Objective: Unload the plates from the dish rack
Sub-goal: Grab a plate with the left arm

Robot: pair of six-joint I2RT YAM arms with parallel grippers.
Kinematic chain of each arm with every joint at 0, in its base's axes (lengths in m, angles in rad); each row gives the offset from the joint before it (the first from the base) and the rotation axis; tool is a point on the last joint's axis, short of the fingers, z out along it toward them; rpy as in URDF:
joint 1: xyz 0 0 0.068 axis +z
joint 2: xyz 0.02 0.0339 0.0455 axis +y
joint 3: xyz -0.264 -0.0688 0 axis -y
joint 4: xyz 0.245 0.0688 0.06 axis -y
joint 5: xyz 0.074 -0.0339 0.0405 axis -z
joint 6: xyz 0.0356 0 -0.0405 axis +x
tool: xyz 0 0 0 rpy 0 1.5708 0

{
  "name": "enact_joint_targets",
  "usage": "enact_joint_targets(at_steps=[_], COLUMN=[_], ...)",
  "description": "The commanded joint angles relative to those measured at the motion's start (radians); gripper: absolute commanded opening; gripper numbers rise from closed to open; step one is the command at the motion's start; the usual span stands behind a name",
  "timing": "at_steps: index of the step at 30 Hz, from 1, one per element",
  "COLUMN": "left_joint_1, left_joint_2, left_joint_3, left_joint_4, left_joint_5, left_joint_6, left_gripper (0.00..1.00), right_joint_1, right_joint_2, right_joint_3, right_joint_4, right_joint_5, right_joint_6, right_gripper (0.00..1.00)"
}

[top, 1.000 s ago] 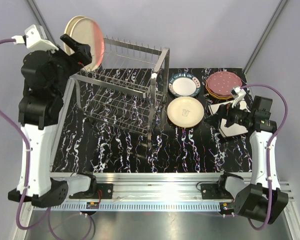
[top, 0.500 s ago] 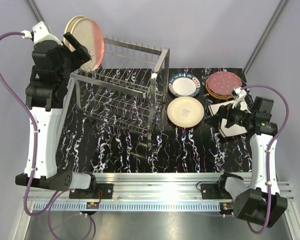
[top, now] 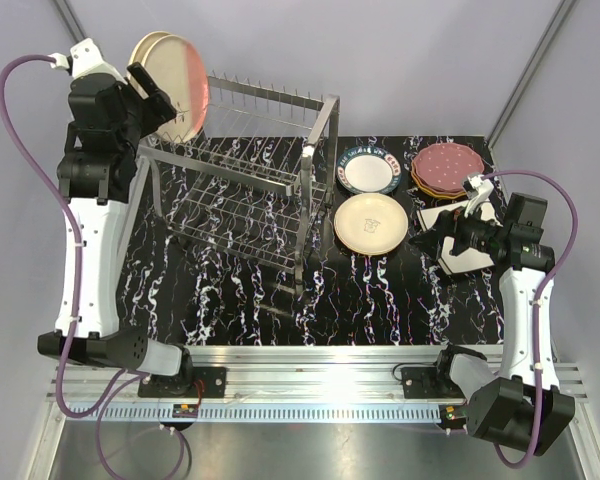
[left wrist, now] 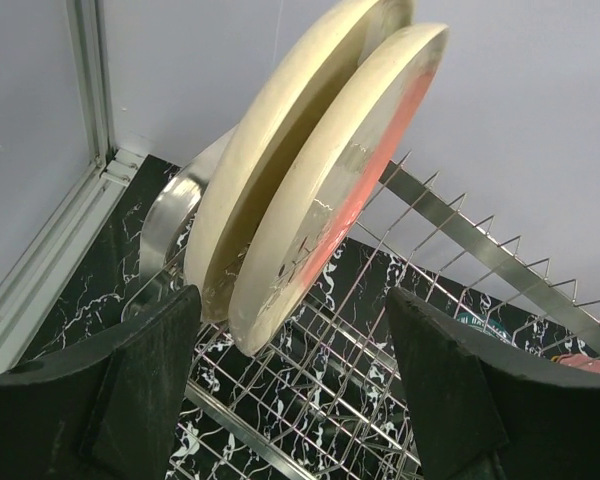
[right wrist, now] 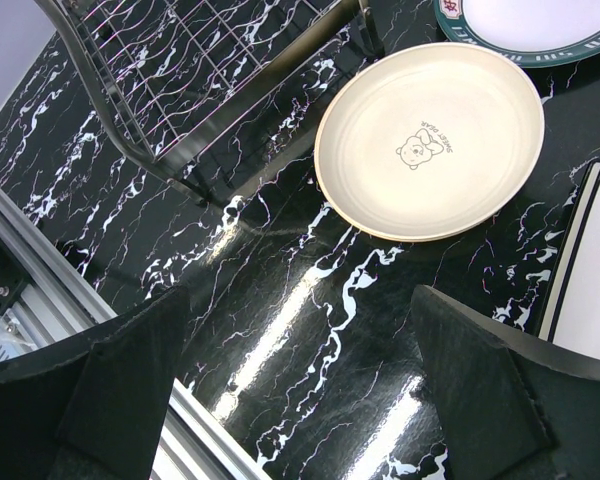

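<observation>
Near racked plates [left wrist: 320, 190], left gripper [left wrist: 292, 310] agape

Pale grey walls [top: 420, 50] enclose a black white-veined marble tabletop [top: 240, 300].

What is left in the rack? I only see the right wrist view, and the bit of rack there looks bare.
Observer: A cream plate and an orange-faced plate stand on edge at the dish rack's far left end.
Operator: Is anything going for them?
Observer: The left gripper is at them, open, with a finger showing on either side.
Operator: Where do unloaded ones go?
Observer: A maroon dotted plate tops a stack at the table's far right.
</observation>
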Motion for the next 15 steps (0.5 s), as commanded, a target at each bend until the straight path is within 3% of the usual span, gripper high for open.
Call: enact_joint_targets(at_steps=[1,9,15], left_joint_1=[0.006,0.012,0.043], left_joint_2=[0.0,0.007,-0.002], left_joint_3=[-0.011,-0.052,-0.156], left_joint_4=[0.072,0.111,0.227], left_joint_5=[0.057,0.063,0.104], left_joint_6=[0.028,0.065,0.143], left_gripper=[0.77,0.76,0.72], right_joint_1=[0.004,0.004,0.004], right_joint_2=[-0.018,-0.019,-0.024], right_joint_3=[0.0,0.0,0.0], right_joint_4=[0.029,0.028,0.026], right_joint_5=[0.01,0.013,0.013], right_joint_6=[-0.01,-0.01,-0.01], right_gripper=[1.0,1.0,1.0])
